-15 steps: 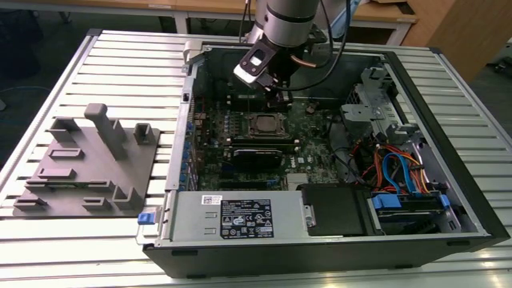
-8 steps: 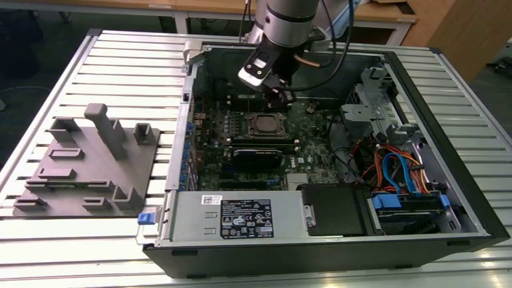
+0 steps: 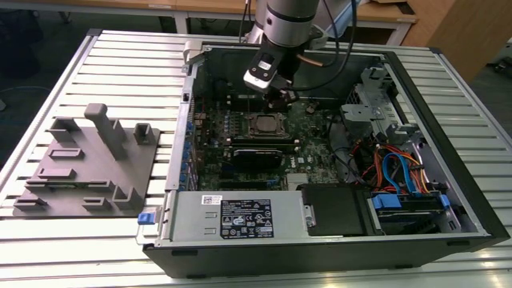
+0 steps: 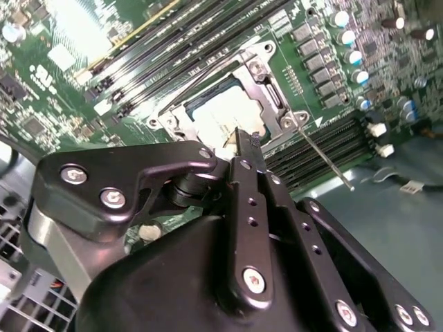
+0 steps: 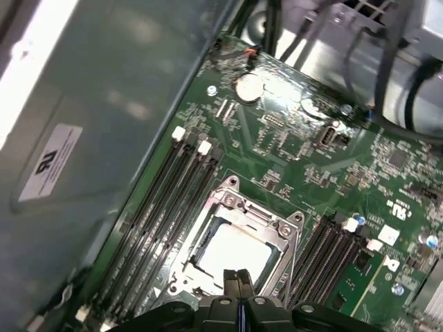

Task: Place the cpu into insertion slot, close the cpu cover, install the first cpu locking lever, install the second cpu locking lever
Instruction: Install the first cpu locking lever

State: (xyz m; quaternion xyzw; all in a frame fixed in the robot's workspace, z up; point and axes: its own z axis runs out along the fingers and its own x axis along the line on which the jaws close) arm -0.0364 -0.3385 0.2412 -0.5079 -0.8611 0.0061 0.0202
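Observation:
The cpu [image 5: 232, 250] [image 4: 223, 114] lies flat in the insertion slot [image 3: 267, 125] in the middle of the green motherboard. The silvery cpu cover [image 5: 257, 216] [image 4: 271, 93] lies down around it, and the chip's metal top shows through its window. A thin metal lever [image 4: 325, 156] juts out from one socket corner, slanting over the black memory slots. My gripper [image 5: 237, 278] [image 4: 245, 141] [image 3: 276, 98] hangs just above the socket's edge. Its fingers are shut together with nothing between them.
The motherboard sits inside an open black computer case [image 3: 448, 96] on a slatted table. Black memory slots [image 5: 163, 207] flank the socket. A grey power-supply box [image 3: 232, 216], a drive cage [image 3: 368, 108] and coloured cables [image 3: 396, 171] crowd the case. A grey fixture plate [image 3: 88, 162] lies at the exterior view's left.

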